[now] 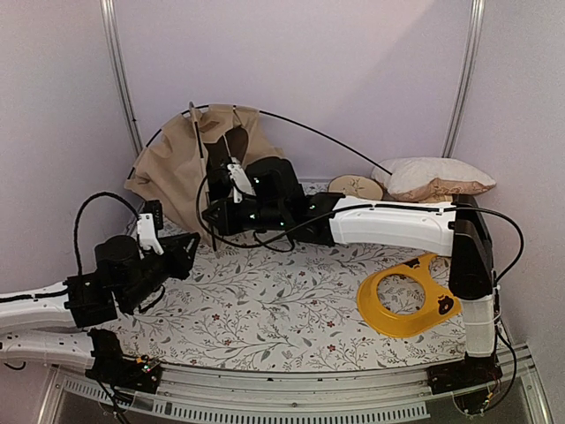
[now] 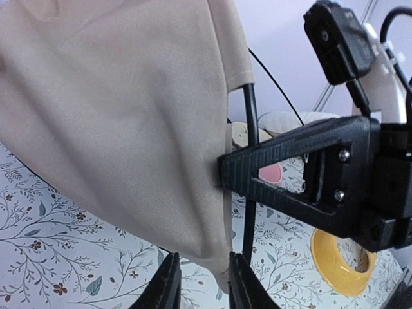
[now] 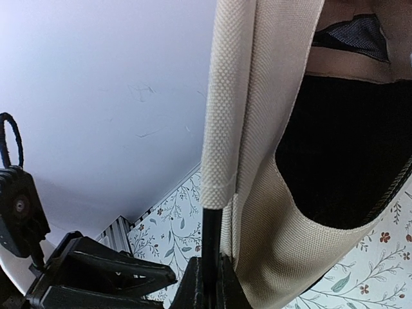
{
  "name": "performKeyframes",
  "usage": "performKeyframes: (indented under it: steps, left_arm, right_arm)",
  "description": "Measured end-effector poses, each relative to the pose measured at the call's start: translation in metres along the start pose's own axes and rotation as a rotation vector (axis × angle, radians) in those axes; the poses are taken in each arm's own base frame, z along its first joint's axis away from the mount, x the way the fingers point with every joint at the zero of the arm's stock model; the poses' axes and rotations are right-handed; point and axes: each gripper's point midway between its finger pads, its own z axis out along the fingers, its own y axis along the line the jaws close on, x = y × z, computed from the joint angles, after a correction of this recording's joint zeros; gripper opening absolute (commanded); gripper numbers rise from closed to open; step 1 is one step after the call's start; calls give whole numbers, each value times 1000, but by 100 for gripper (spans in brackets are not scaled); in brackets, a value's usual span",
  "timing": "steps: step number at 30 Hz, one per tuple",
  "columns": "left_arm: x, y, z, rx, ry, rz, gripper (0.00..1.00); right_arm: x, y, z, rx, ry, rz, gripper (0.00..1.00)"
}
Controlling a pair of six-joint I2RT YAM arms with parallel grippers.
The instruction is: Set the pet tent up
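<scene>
Right hand (image 3: 207,286) clamps thin black pole (image 3: 211,233) at sleeve of tan fabric tent (image 3: 257,212). Left hand (image 2: 206,277) narrowly parted, hem just ahead. Likely pole-seating step; next needs left gripping fabric.

Pet tent (image 1: 172,168): matt woven cloth; pole (image 2: 250,122) smooth.

A floral-patterned cloth (image 1: 282,309) covers the table. On it, to the right, lies a yellow ring (image 1: 369,299) with a small black figure. A beige pillow (image 1: 434,177) sits at the back, and just beside it is a round wooden disc (image 1: 356,186).
</scene>
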Motion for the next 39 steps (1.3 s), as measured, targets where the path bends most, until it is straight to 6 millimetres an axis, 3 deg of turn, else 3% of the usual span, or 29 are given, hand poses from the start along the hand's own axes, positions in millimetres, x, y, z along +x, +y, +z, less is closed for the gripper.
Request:
performKeyframes:
  steps: [4,9,18,20,23,26,33,39]
  left_arm:
    - [11,-8,7,34,73,-13,34]
    - [8,-20,12,73,100,-30,28]
    - [14,-6,30,-36,161,-38,22]
    - [17,-3,32,-49,172,-40,17]
    - [19,-2,34,-53,178,-50,0]
    - [19,-5,36,-40,181,-64,0]
    - [8,-14,33,15,172,-134,0]
    - [-13,-10,23,36,141,-266,0]
  right_arm:
    - [-3,1,-1,0,-2,-2,0]
    - [0,0,0,5,9,-1,0]
    - [0,0,0,11,15,-4,0]
    - [0,-1,0,13,17,-4,0]
    - [1,-1,0,14,18,-4,0]
    - [0,-1,0,14,17,-4,0]
    - [-4,-1,0,19,-5,-10,0]
    - [-15,7,1,15,-71,-34,0]
